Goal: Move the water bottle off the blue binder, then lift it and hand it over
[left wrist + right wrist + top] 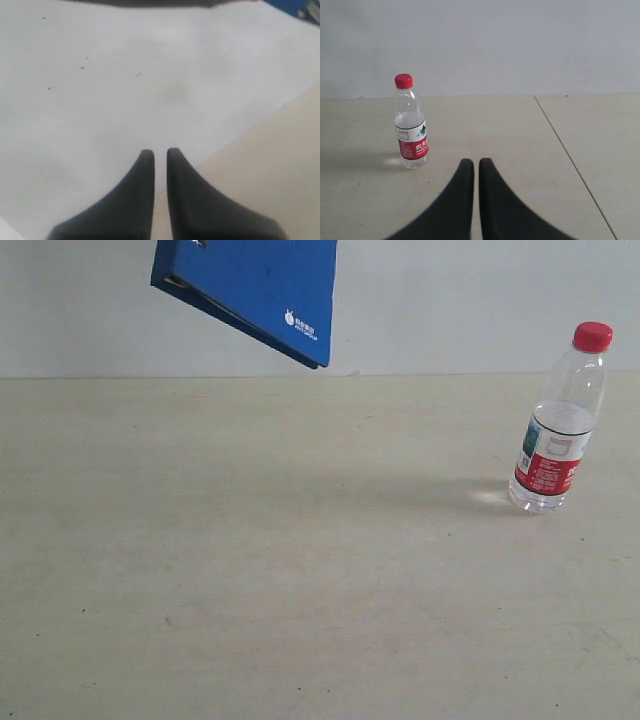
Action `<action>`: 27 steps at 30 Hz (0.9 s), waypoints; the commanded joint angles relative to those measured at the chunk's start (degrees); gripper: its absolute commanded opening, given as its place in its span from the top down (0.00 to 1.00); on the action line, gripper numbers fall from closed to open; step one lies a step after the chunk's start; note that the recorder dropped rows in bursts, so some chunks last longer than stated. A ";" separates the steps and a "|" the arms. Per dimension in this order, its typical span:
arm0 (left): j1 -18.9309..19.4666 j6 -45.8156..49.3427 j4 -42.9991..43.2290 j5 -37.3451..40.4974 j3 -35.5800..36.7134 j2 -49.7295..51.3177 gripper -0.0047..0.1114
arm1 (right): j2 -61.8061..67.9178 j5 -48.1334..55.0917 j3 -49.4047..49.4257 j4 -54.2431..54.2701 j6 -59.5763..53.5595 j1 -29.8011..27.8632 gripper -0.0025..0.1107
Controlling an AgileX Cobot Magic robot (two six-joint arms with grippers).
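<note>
- binder (255, 285): aloft at far left, tilted, clear of table (300, 590); top cut by frame edge, what holds it not visible
- likely stiff, flat, fairly light; smooth cover probably slippery, so pinch at edge or spine
- bottle (555, 430): upright on table at right, well apart from binder, red cap on
- thin clear plastic, partly filled, probably dents under squeeze; take at labelled middle
- left gripper (160, 155): fingers together, nothing between, facing wall (125, 75)
- right gripper (476, 165): fingers together, empty, low over table; bottle ahead, not touching
</note>
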 commanded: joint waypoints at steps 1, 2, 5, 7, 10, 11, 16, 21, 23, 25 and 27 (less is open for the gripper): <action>3.54 -1.41 12.47 0.19 5.07 -9.87 0.90 | -0.11 -0.09 0.13 -0.55 -0.19 -0.05 0.97; 3.54 -1.41 14.18 -1.14 5.79 -11.29 0.90 | -0.11 -0.09 0.13 -0.55 -0.19 -0.05 0.97; 3.54 -1.41 16.18 -3.90 7.20 -13.22 0.90 | -0.11 -0.09 0.13 -0.55 -0.19 -0.05 0.97; 3.54 -1.41 16.18 -4.01 7.34 -13.47 0.90 | -0.11 -0.09 0.13 -0.55 -0.29 -0.05 0.97; 3.54 -1.41 15.94 -4.01 7.34 -13.45 0.90 | -0.11 -0.09 0.13 -0.55 -0.29 -0.05 0.97; 3.54 -1.41 15.96 -3.89 7.34 -13.45 0.90 | -0.11 -0.09 0.13 -0.55 -0.29 -0.05 0.97; 3.54 -6.28 4.91 -9.17 7.34 -13.45 0.90 | -0.11 -0.09 0.13 -0.55 -0.14 -0.05 0.97; 3.54 -29.27 11.42 -20.85 7.58 -11.82 0.90 | -0.11 -0.09 0.13 -0.55 -0.14 -0.05 0.97; 3.54 -44.97 22.83 -23.81 7.96 -10.32 0.90 | -0.11 -0.09 0.13 -0.55 -0.14 -0.05 0.97; 3.54 -64.93 36.63 -24.84 8.77 -8.80 0.90 | -0.11 -0.09 0.13 -0.55 -0.14 -0.05 0.97; 3.54 -88.57 53.01 -24.84 10.35 -7.08 0.90 | -0.11 -0.09 0.13 -0.55 -0.14 -0.05 0.97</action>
